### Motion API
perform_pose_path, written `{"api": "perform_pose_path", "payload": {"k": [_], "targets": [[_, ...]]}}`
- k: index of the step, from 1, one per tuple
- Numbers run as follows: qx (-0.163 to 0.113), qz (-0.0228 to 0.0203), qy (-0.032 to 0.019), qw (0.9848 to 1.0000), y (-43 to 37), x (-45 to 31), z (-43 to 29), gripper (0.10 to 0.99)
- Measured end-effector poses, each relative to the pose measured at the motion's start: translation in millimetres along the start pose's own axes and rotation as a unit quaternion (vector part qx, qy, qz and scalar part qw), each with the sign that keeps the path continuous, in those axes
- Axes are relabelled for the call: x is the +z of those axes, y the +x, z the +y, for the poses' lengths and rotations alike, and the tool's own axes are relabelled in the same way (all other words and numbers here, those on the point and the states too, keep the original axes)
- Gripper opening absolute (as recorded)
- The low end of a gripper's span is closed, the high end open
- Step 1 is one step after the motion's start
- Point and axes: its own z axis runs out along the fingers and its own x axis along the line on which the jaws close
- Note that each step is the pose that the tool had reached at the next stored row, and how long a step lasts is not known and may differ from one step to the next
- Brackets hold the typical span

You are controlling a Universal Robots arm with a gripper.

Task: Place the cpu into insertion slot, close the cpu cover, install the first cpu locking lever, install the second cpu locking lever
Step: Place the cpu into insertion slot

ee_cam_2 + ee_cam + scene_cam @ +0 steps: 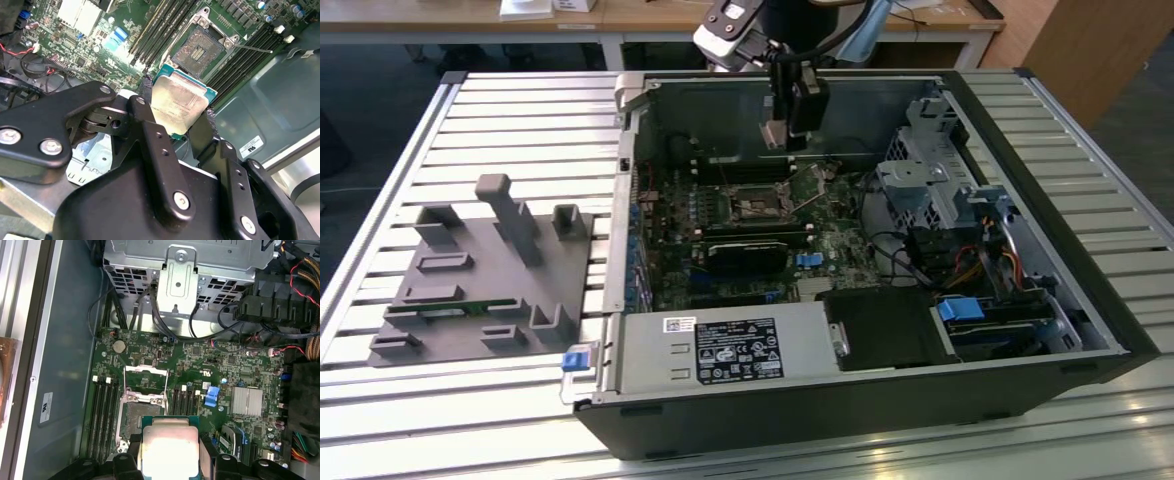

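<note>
While the gripper hangs over the motherboard inside the open computer case, its two black fingers are clenched on opposite edges of the cpu. The chip's pale silver top faces the cameras in both wrist views, with a thin green border showing round it. It is held in the air, apart from the board, near the insertion slot but not over its centre.

That slot lies bare, its dark contact field uncovered. In the first wrist view the cpu cover, a thin metal frame with an open centre, stands swung away from the slot on the side toward the metal drive cage. A thin wire locking lever angles out from one corner of the slot across the neighbouring memory slots, which run along both flanks of the socket.

In the exterior view the arm reaches down from the far side of the case, the fingers well above the board. The case rests on a slatted table. A grey fixture block sits on that table just beside the case, on the exterior view's left.
</note>
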Motion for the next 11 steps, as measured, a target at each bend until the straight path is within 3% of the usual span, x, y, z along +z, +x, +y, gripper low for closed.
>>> {"api": "perform_pose_path", "payload": {"k": [11], "targets": [[0.0, 0.0, 0.0, 1.0, 0.0, 2.8, -0.2, 0.537]]}}
